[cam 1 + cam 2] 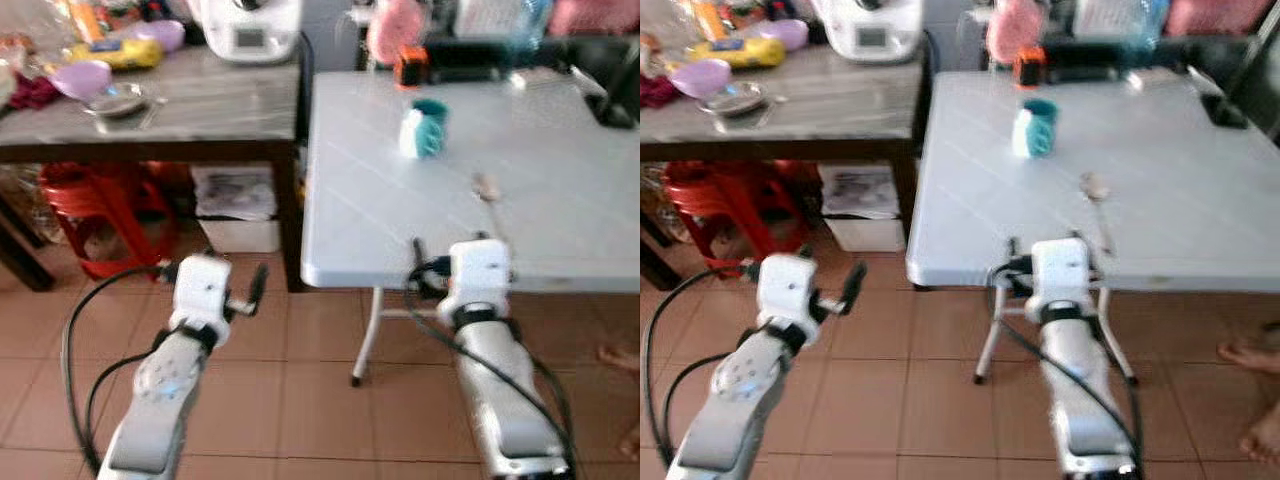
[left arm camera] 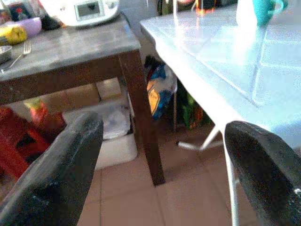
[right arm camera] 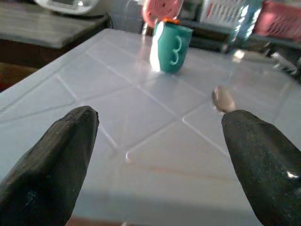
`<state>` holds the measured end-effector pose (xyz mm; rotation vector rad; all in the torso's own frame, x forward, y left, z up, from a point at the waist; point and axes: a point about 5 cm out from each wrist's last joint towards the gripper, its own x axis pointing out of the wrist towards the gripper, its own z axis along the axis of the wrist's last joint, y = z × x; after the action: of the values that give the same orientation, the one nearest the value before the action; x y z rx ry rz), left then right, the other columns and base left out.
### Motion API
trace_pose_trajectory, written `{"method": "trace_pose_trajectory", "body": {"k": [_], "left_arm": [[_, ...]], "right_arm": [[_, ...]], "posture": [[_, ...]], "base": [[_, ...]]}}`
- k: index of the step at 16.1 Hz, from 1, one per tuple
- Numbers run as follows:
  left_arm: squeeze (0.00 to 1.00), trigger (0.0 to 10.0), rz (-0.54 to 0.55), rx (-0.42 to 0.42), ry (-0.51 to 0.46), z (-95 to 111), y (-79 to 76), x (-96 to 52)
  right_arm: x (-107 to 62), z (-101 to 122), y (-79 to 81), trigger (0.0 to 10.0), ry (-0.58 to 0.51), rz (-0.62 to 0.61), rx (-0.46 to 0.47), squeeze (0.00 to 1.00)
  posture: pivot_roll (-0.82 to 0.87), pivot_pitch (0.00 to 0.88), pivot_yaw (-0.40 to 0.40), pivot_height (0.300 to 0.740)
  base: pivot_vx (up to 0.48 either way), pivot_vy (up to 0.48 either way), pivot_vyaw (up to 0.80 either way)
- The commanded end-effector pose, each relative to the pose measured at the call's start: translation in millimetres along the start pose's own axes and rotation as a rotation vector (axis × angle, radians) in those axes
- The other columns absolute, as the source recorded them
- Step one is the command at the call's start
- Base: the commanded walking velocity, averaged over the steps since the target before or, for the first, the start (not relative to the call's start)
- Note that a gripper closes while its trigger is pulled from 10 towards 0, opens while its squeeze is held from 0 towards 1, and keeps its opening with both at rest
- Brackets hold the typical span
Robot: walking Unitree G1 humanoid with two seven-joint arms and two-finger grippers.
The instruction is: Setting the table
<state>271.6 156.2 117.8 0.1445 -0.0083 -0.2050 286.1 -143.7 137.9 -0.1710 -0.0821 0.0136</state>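
A teal-and-white mug (image 1: 424, 130) stands upright near the middle of the white folding table (image 1: 370, 210). A spoon (image 1: 488, 187) lies closer to the front edge. My right gripper (image 3: 155, 165) is open at that front edge, its fingers (image 3: 56, 160) spread wide and pointing over the tabletop toward the mug (image 3: 170, 47) and spoon (image 3: 223, 99). My left gripper (image 2: 160, 188) is open and holds nothing, at about table height over the tiled floor, left of the white table. On the wooden side table (image 1: 220, 100) sit a purple bowl (image 1: 82, 78) and a metal dish (image 1: 118, 100), with a fork (image 2: 19, 54) beside it.
A white kitchen appliance (image 1: 250, 30) stands at the back of the wooden table. Under it are a red stool (image 1: 95, 215) and a white box (image 1: 238, 215). Dark and orange items (image 1: 410, 65) crowd the white table's far edge. A person's foot (image 1: 620, 355) shows at the right.
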Motion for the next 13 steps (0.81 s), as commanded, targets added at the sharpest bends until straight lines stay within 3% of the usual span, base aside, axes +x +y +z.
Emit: {"method": "trace_pose_trajectory", "body": {"k": [1,7,13], "left_arm": [[0.00,10.0,-0.005,0.002,-0.008,2.9,-0.4,0.5],[0.00,10.0,0.005,0.004,-0.008,2.0,-1.1,0.6],[0.00,10.0,-0.011,-0.006,-0.012,3.2,-3.9,1.0]], "right_arm": [[0.8,4.1,-4.0,10.0,-0.018,-0.005,-0.010,0.00],[3.0,4.5,-2.2,10.0,-0.020,0.006,-0.010,0.00],[2.4,4.8,-2.3,10.0,-0.020,0.002,-0.008,0.00]], "posture": [[-0.01,0.088,0.063,0.740],[-0.01,0.085,0.057,0.740],[-0.01,0.095,0.067,0.740]], "base": [[0.000,-0.428,0.00],[0.000,-0.377,0.00],[0.000,0.000,0.00]]}}
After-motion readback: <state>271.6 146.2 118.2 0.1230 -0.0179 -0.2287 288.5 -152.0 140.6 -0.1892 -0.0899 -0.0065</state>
